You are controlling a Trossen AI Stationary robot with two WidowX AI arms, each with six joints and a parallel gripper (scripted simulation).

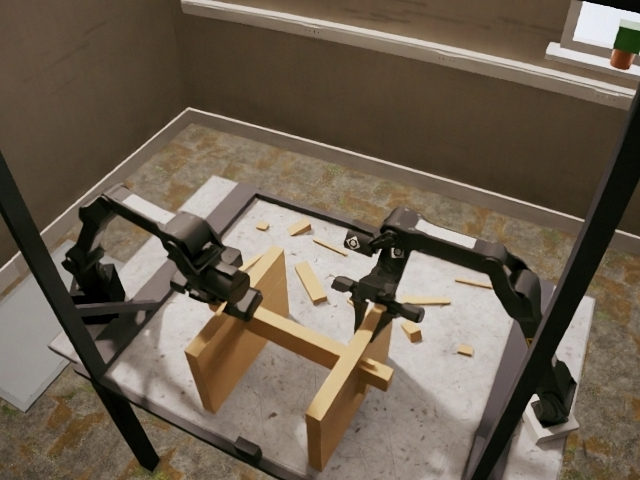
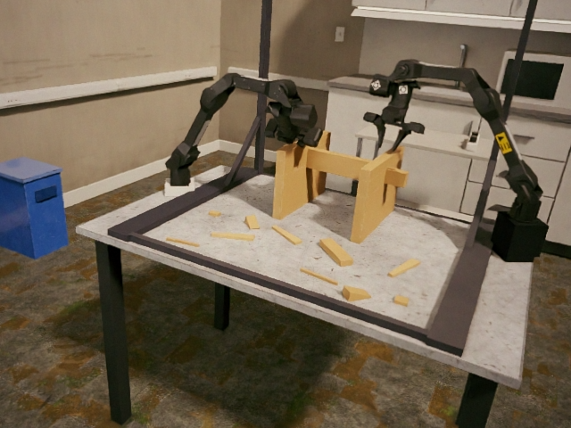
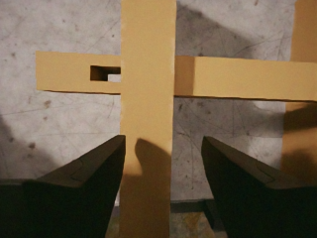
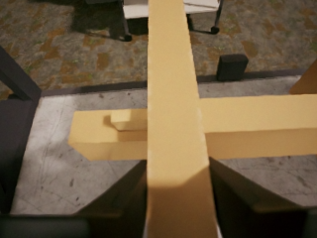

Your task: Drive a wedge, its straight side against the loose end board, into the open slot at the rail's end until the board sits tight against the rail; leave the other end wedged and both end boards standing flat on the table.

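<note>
Two end effectors hang over the bench [image 1: 413,428] [image 2: 415,230], each above one upright board, with the rail [image 1: 299,338] [image 2: 334,160] [image 3: 238,78] [image 4: 263,116] running crosswise between them. The left end effector [image 1: 217,297] [image 2: 386,148] [image 3: 163,143] has its fingers about half apart and holds nothing; they straddle the top of the loose end board [image 1: 222,366] [image 2: 368,202] [image 3: 148,74], with space only on the inner side of it. The open slot [image 3: 99,73] lies off to one side of that end effector, on the outer side of the board, in the rail's projecting end; the board covers part of it, and light shows through the rest. Whether the board sits tight against the rail I cannot tell. The right end effector [image 1: 364,334] [image 2: 291,138] [image 4: 176,165] is closed on the other end board [image 1: 336,418] [image 2: 290,184] [image 4: 173,99], one finger at each face. Just beside it, the seated wedge [image 1: 368,363] [image 4: 129,120] sits in the rail's other end, against the outside of the board. Away from both end effectors, on the bench beyond the boards in the top view, loose wooden pieces lie scattered, among them a long thick piece [image 1: 310,283] [image 2: 335,251], a chunky wedge-shaped block [image 1: 299,227] [image 2: 355,292] and a thin strip [image 1: 329,246] [image 2: 318,275]. Both boards stand on the bench.
</note>
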